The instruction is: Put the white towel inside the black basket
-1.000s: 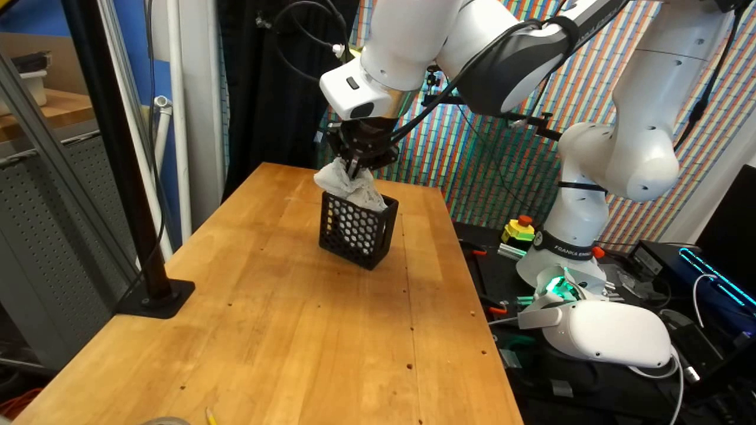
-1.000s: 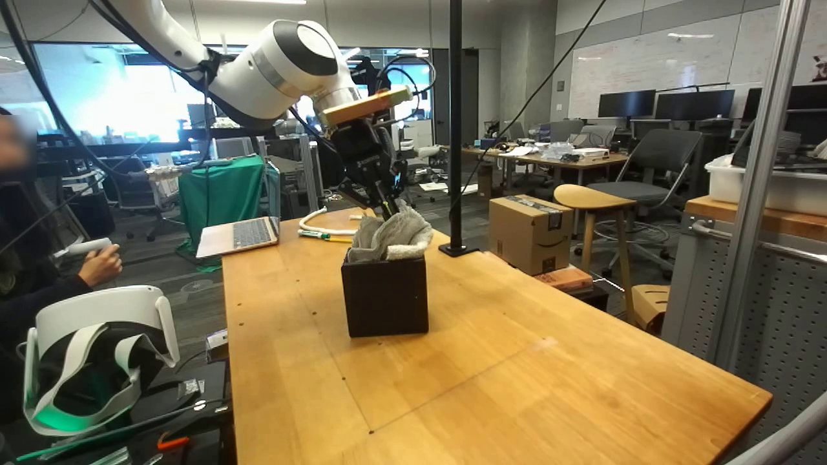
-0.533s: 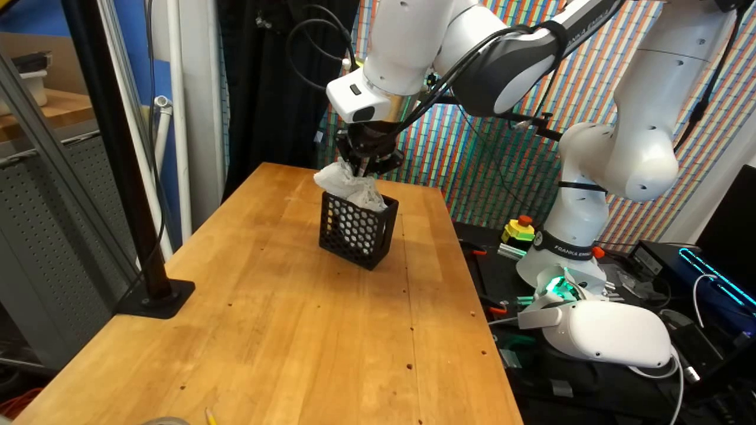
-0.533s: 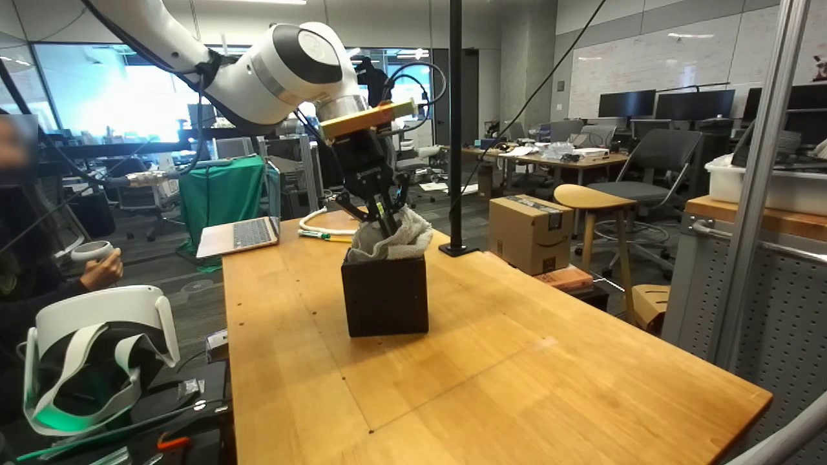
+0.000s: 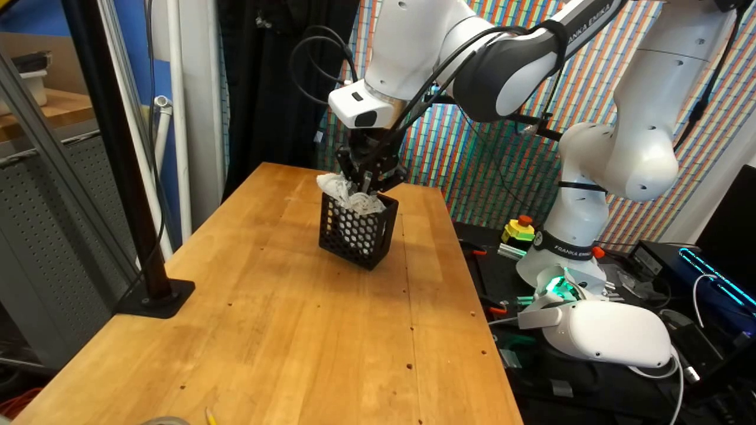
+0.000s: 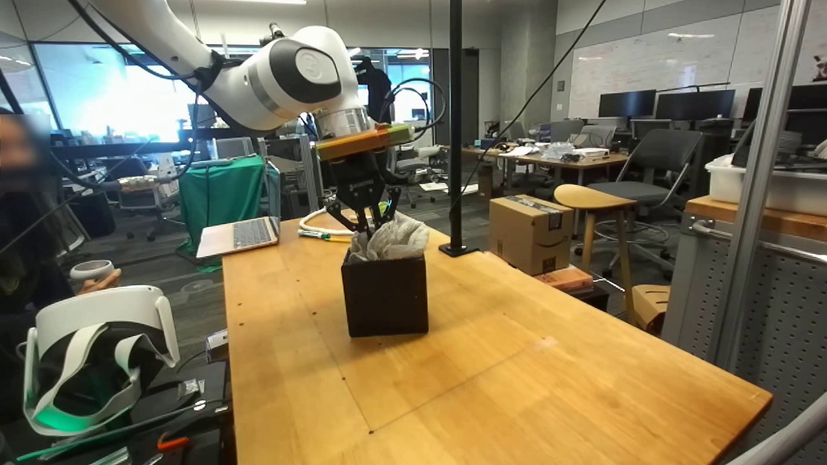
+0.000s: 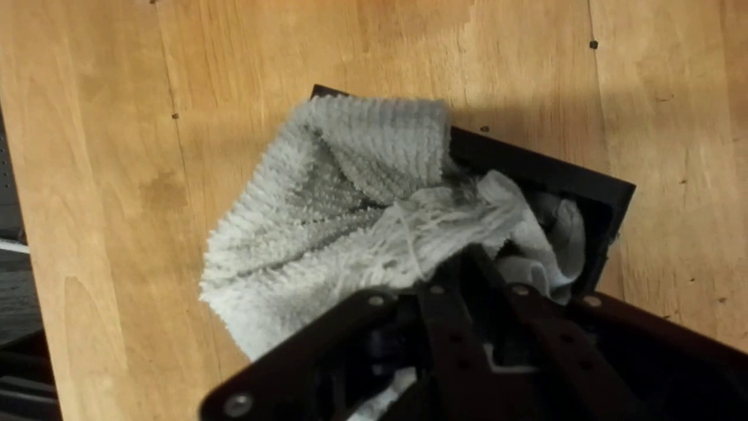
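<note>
White towel lies bunched in the mouth of the black basket, partly down inside, the rest heaped above the rim. Biggest before me is the wooden desk, one end of it cut off in an exterior view. Above it reaches the white robot arm, its upper stretch out of sight in both exterior views. At the edge of an exterior view a person shows only in part, the face blurred. A black pole rises from the desk, its top cut off, and a white headset sits beside the desk, well apart from the basket. The basket stands upright; pale cloth shows through the holes on one side, while the side in an exterior view looks plain and dark. Towel folds cover much of the rim and jut past one edge, so I can't judge how deep the cloth goes. Pointing down into it is the claw, slightly open, its fingers side by side and touching the towel; whether a fold is pinched between the tips I cannot make out. At the desk's cut-off end, a grey round thing shows too little to name, beside the tip of a yellow pencil-like stick.
</note>
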